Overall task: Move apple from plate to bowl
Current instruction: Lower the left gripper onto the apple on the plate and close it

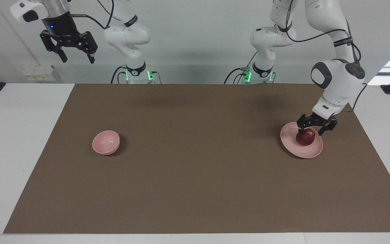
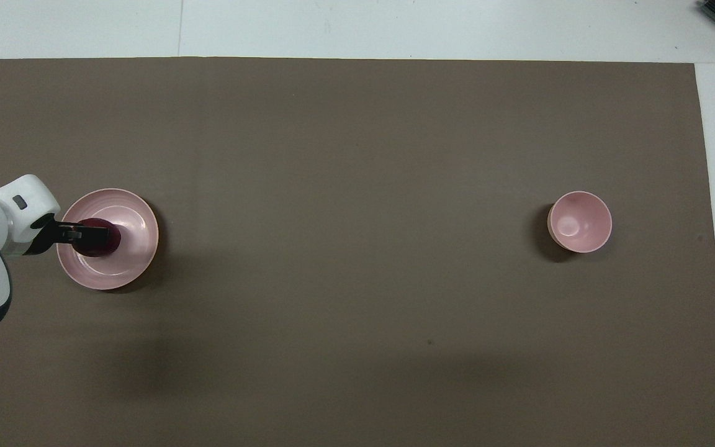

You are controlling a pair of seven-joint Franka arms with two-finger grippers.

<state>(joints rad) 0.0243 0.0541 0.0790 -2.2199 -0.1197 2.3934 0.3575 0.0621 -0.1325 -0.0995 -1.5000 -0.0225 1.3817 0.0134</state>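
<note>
Apple [image 1: 305, 137] on pink plate [image 1: 291, 144], toward left arm's end of surface [image 1: 12, 135]. Left tool [image 1: 312, 128] low over apple, fingers spread wide either side, nothing gripped. Pink bowl [image 1: 106, 142] well apart toward right arm's end; bare brown mat [image 1: 195, 162] between. Right tool [image 1: 76, 57] waits raised, fingers spread, holding nothing.

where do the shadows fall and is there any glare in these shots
Facing view: the bowl casts a dark shadow toward the left arm's end; soft arm shadows darken the mat near the robots; bright window glare at the edge past the left arm. Overhead view: the plate is shadowed along its nearer rim, a small highlight sits inside the bowl, broad dim patches cross the mat's near part.
</note>
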